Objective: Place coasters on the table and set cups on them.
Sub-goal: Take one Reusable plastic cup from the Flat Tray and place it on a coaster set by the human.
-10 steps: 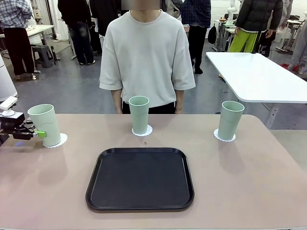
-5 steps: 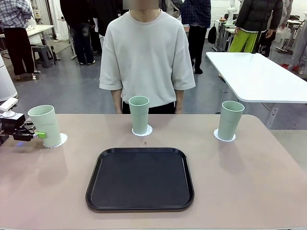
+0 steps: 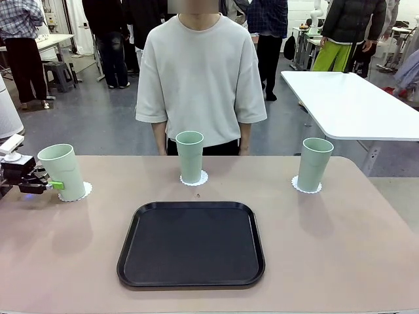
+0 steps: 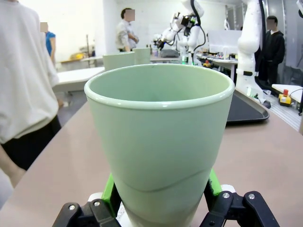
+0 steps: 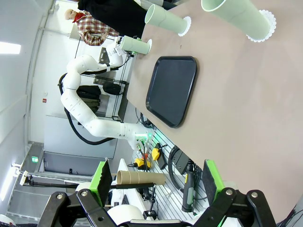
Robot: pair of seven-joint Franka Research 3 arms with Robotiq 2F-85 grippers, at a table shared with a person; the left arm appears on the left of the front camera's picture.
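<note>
Gripping the left cup [image 3: 61, 171] with closed left hand [image 3: 47, 185]; releasing only once flat on coaster [image 3: 84, 191]; right hand [image 5: 156, 182] open, empty.

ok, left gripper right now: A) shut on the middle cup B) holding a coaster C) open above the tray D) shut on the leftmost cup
D: the left gripper has its green pads pressed on either side of the leftmost cup, which stands on its coaster at the table's left edge.
</note>
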